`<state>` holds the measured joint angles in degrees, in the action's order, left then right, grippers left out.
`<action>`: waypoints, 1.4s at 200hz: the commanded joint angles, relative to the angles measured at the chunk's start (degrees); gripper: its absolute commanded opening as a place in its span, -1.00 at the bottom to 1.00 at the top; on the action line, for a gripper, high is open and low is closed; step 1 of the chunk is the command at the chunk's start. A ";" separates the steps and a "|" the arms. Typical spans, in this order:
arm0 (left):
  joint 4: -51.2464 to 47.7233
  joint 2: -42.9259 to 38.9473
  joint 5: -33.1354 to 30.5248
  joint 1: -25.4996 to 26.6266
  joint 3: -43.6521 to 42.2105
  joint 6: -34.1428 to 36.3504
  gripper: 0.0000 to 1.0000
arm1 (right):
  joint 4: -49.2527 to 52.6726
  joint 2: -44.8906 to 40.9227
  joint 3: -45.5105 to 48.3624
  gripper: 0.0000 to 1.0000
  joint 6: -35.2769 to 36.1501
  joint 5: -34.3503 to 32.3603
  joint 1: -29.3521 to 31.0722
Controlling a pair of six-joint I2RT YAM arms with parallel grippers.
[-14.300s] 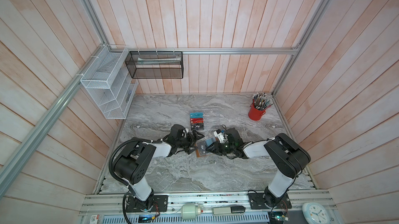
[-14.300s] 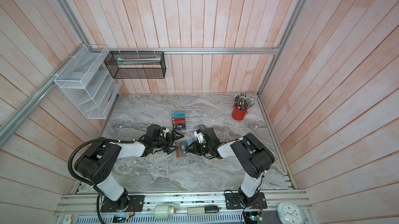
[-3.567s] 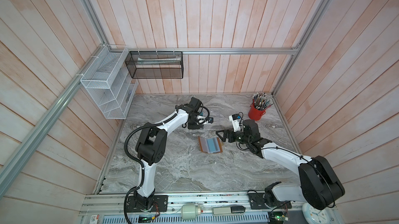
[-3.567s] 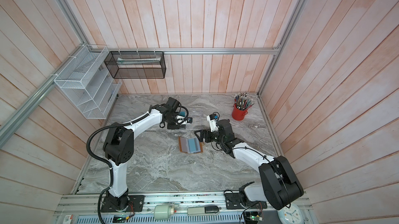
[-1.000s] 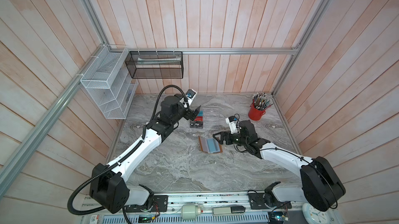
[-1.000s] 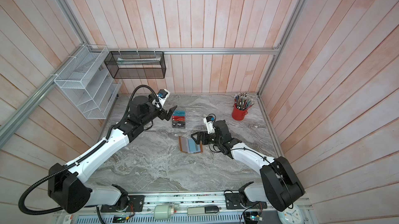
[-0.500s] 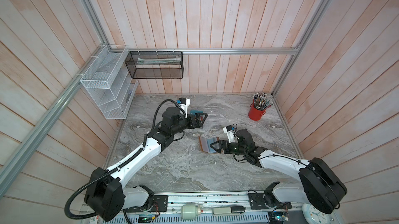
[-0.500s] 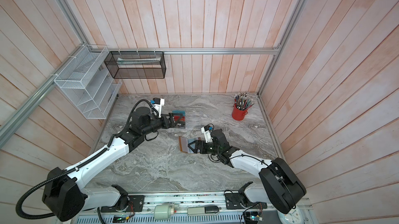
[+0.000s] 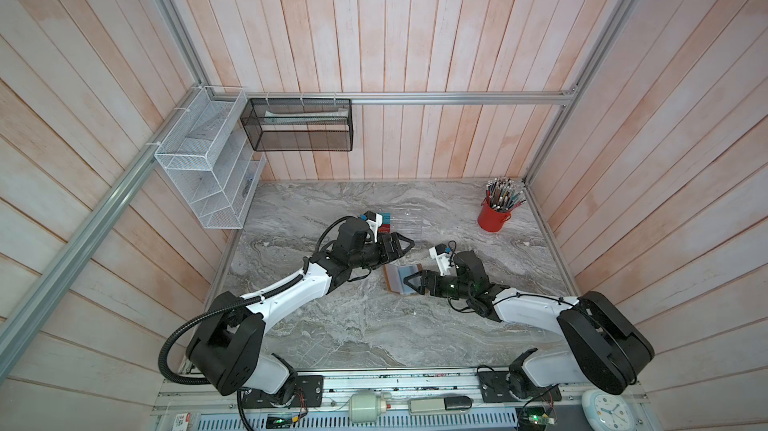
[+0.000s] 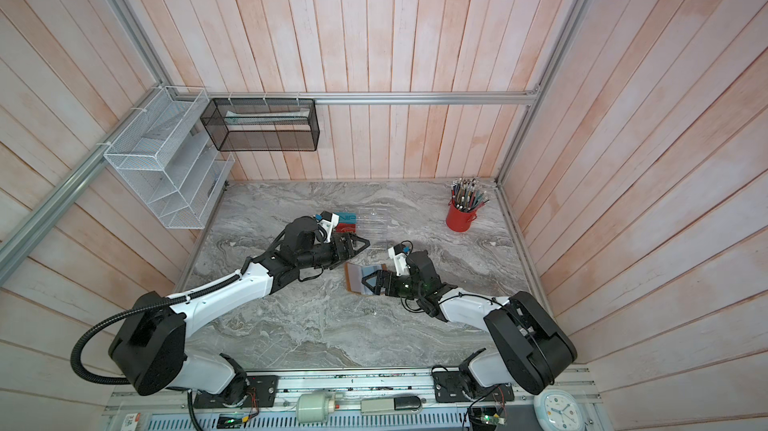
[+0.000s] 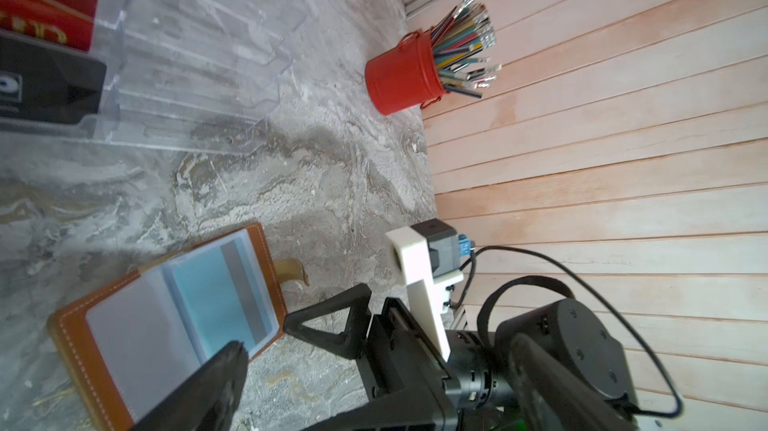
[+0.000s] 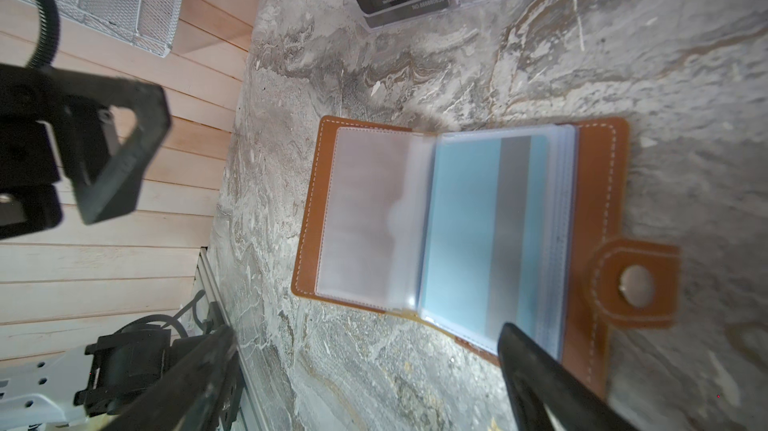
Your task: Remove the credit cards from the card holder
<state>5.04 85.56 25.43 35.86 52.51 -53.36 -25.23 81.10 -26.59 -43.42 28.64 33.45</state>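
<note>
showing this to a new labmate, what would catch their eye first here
The tan card holder lies open in the middle of the marble table, with a teal card showing inside. The right gripper hangs open at its edge, and the left gripper is open just beyond it, toward the back wall. A red pencil cup stands at the back right.

The left jaws have swung away from the clear rack, now beside them, toward the wallet just ahead; the right jaws have slid forward, one finger over its page.
</note>
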 commanded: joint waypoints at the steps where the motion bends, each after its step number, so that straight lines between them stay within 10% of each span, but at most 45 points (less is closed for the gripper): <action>1: 3.19 2.43 1.15 1.12 1.05 -2.23 1.00 | -2.10 1.02 0.91 0.97 -1.49 0.83 -0.58; 280: 14.30 11.64 0.95 -1.49 -14.17 -8.16 1.00 | -5.58 6.76 1.12 0.96 -5.10 1.58 -1.72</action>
<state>18.35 95.94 26.74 34.72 39.62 -61.14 -28.82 86.87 -26.57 -47.75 29.50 32.05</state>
